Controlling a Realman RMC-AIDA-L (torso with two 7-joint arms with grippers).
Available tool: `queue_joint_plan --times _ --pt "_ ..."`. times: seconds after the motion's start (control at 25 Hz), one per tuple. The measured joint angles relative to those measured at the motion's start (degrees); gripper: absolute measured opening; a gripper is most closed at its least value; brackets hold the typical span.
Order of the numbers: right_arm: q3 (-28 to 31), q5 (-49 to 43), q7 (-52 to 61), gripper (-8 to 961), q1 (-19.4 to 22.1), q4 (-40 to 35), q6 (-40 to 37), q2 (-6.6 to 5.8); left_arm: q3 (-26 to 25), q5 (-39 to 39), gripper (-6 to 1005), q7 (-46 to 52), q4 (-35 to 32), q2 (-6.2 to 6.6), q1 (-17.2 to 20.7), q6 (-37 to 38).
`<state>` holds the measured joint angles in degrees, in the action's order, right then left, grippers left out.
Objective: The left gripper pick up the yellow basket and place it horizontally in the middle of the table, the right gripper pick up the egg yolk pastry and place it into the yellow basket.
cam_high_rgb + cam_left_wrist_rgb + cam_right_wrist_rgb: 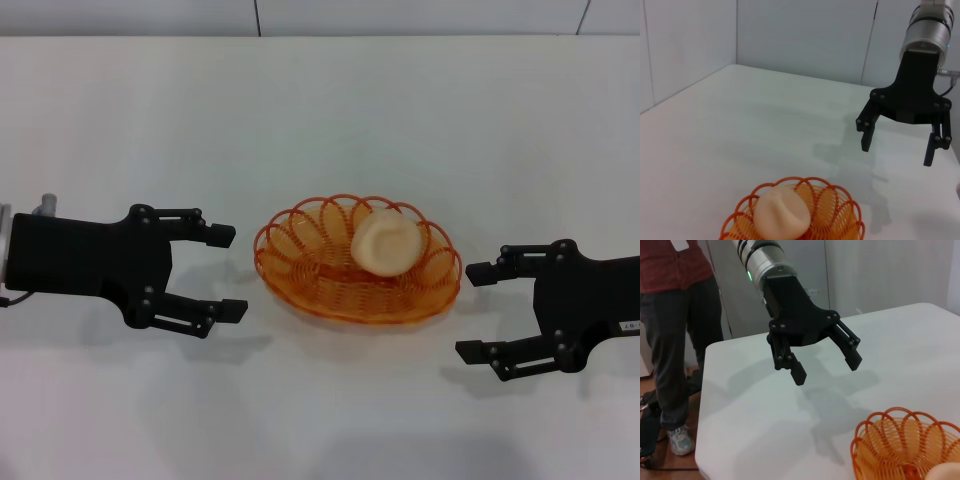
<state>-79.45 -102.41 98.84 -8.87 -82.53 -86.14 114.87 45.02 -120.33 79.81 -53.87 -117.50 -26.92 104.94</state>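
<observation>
The yellow basket [290,262] lies lengthwise across the middle of the white table [320,120]. The egg yolk pastry [385,243] rests inside it, leaning toward its right-hand rear wall. My left gripper [228,272] is open and empty just left of the basket, fingers pointing at it, apart from it. My right gripper [473,312] is open and empty just right of the basket, also apart from it. The left wrist view shows the basket [852,210], the pastry [781,210] and the right gripper [897,152]. The right wrist view shows the basket [865,440], a sliver of pastry [945,472] and the left gripper [826,367].
A person [675,315] in a red shirt and dark trousers stands beyond the table's left end, close to its edge [705,405]. Pale walls [805,35] run along the far side of the table.
</observation>
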Motion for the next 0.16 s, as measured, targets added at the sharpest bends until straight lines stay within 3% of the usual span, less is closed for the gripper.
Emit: queue_joint_plan --times 0.16 --pt "-0.01 -0.04 0.02 811 0.0 -0.05 0.02 0.0 0.06 -0.07 870 0.0 0.0 0.0 -0.03 0.0"
